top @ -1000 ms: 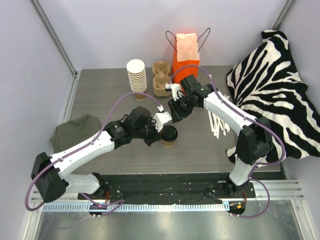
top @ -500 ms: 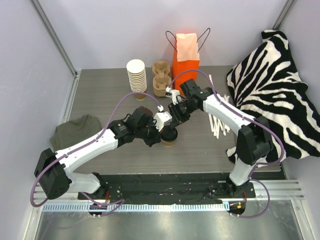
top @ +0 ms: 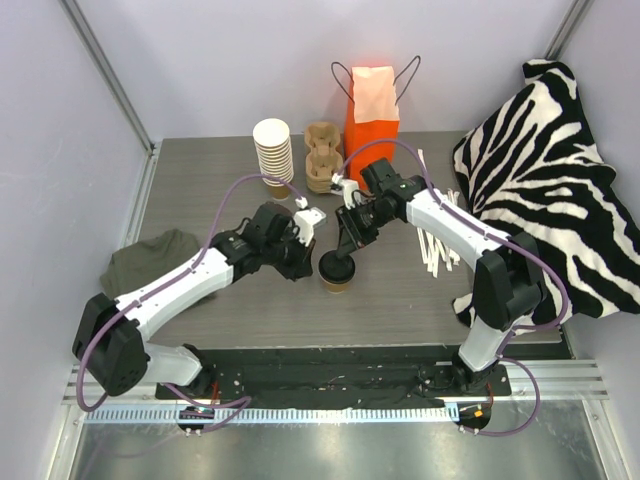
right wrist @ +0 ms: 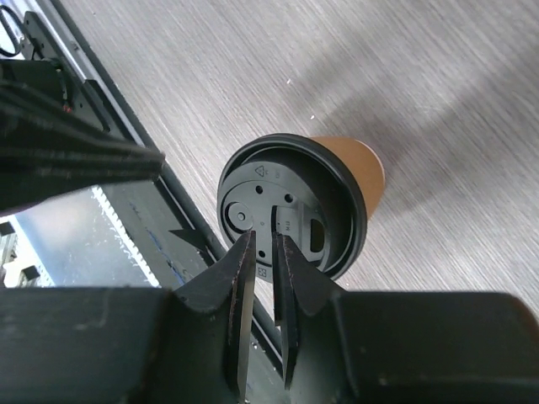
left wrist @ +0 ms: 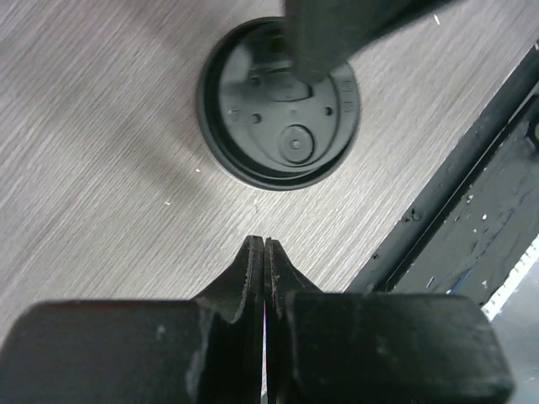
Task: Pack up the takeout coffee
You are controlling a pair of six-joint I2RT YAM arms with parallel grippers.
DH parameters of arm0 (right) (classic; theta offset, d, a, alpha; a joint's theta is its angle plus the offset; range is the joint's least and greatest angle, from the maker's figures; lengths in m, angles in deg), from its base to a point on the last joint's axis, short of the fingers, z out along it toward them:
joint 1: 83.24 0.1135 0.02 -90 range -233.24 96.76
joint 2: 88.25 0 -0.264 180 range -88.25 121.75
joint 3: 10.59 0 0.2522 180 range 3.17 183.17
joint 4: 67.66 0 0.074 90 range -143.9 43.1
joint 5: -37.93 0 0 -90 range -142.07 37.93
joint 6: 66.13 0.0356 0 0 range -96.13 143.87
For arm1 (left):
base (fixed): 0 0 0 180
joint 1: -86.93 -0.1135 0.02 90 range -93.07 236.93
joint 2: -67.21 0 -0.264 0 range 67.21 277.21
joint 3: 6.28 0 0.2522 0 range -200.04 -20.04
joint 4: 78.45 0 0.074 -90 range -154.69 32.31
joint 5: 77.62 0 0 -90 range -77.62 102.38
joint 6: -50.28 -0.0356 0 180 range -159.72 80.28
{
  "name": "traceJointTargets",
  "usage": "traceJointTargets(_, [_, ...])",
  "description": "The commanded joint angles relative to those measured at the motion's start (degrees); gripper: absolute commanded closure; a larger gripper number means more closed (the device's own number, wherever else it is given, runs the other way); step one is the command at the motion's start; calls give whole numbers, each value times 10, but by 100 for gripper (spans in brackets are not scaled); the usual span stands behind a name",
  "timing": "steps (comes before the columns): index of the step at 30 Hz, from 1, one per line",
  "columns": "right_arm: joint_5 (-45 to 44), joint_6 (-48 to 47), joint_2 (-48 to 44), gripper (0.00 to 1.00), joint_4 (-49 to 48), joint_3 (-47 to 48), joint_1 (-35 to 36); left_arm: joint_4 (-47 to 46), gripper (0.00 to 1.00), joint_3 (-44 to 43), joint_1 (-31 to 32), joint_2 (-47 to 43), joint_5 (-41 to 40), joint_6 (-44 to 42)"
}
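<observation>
Right gripper (right wrist: pixel 263 240), jaws narrowly parted, sits over the black-lidded brown paper cup (right wrist: pixel 295 168) on the grey surface (right wrist: pixel 421 84); left gripper (left wrist: pixel 264 244) closed, empty, nearby.

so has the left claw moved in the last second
Yes. In the top view the left claw, shut and empty, has shifted slightly left, still beside the takeout coffee.

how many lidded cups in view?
1. The lidded cup stands mid-table, under the right tool. The cup stack at the back is lidless; a dark item at its foot is too small to tell.
</observation>
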Motion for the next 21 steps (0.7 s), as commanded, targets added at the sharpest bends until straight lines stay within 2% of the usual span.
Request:
traceJointTargets(1, [30, 7, -21, 78, -21, -21, 3, -27, 100, 18, -26, 0, 42, 59])
traceJointTargets(5, [33, 6, -11, 79, -24, -33, 3, -75, 100, 62, -57, 5, 87, 135])
traceJointTargets(10, [34, 4, 2, 81, -26, -36, 3, -116, 100, 100, -65, 34, 124, 206])
traceJointTargets(21, [30, 3, 7, 81, -26, -33, 3, -223, 100, 69, -90, 183, 187, 348])
